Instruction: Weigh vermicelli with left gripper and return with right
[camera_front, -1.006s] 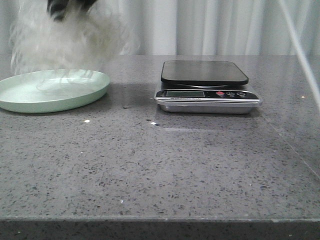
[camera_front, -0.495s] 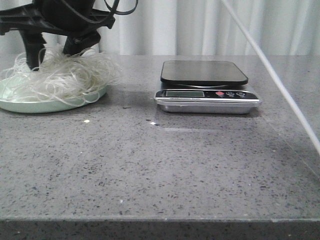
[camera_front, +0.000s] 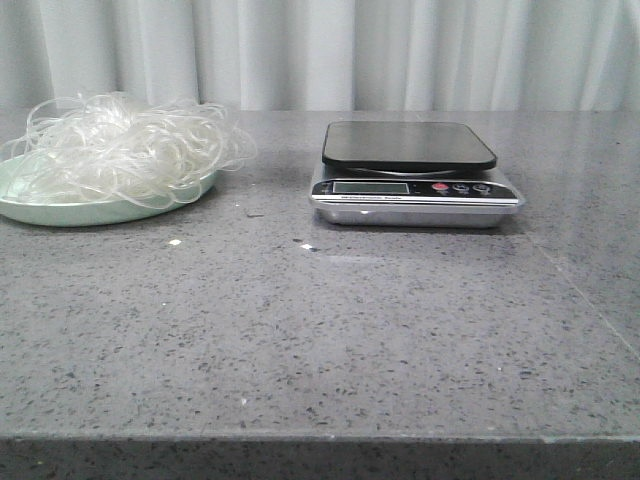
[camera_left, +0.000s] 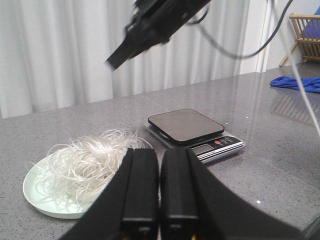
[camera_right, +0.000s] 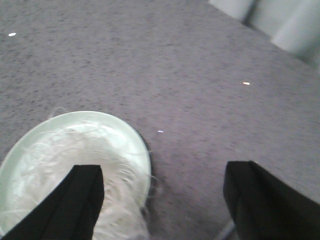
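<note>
The vermicelli (camera_front: 125, 150) lies as a loose whitish tangle on the pale mint-green plate (camera_front: 60, 212) at the far left of the table. The scale (camera_front: 410, 145) stands empty to its right. Neither gripper shows in the front view. In the left wrist view, my left gripper (camera_left: 160, 154) is shut and empty, back from the vermicelli (camera_left: 85, 165) and the scale (camera_left: 185, 125). The right arm (camera_left: 160, 20) hangs high above them. In the right wrist view, my right gripper (camera_right: 164, 172) is open and empty, well above the plate's rim (camera_right: 125, 130) and the vermicelli (camera_right: 60, 170).
White curtains close off the back of the grey speckled table. A blue cloth (camera_left: 295, 82) lies at the table's far right, with a wooden rack (camera_left: 305, 30) behind it. A thin white cable (camera_left: 306, 100) crosses the right side of the left wrist view.
A second ago the vermicelli hung in a gripper above the bare plate. It was then set on the plate. The gripper has let go and risen out of the front view.
</note>
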